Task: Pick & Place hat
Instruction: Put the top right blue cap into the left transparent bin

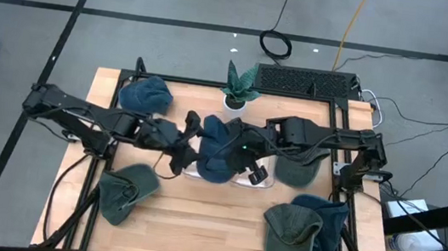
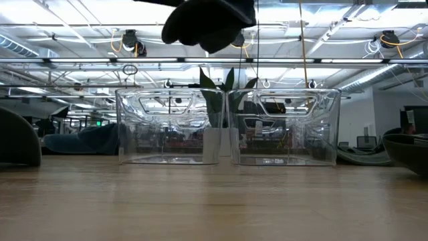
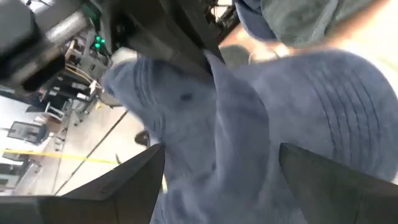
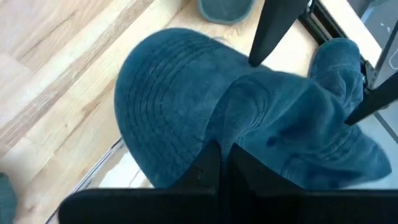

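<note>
The soft dark-blue fabric bucket hat (image 1: 219, 149) hangs above the 2 clear plastic bins (image 2: 227, 126) at the middle of the wooden desk (image 1: 195, 225). The right end effector (image 4: 222, 155) is clenched on its crown. The left end effector (image 1: 188, 144), fingers spread, straddles the hat's side.

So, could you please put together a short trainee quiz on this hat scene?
1. True or false: the right tool is shut on the blue hat.
2. The left tool stands: A) open B) shut.
3. What stands behind the clear bins?

Key: 1 true; 2 A; 3 a potted plant.
</note>
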Controlling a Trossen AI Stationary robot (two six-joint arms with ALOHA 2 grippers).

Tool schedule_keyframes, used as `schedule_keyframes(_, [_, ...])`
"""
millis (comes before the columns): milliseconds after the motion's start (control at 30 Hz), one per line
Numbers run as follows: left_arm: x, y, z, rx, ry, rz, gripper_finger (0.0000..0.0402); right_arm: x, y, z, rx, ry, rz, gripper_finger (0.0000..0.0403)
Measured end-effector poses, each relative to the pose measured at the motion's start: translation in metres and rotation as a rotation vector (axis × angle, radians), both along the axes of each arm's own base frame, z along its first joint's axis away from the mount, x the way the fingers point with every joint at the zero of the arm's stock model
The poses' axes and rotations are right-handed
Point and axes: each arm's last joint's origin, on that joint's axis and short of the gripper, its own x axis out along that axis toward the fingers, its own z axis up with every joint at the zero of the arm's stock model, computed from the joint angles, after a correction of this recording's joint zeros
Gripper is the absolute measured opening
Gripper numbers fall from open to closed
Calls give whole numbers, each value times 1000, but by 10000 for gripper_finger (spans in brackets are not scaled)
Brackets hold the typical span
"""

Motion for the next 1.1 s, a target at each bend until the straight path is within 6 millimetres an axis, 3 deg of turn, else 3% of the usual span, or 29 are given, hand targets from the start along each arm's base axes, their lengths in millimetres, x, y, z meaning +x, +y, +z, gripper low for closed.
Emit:
schedule_keyframes(267, [8,-2,0,-89,46,42,322,7,-2,-10,7,30,-36,0])
schedule_keyframes(367, [7,-2,2,-111,43,36,302,7,-2,-7,1,13,-26,0])
schedule_keyframes(1000, [4,7,-6,-216,107,151,27,11,12,-1,-115,-80,59,0])
schedule_keyframes(1100, [3,7,-5,-201,99,158,10,11,12,-1,-116,-84,59,0])
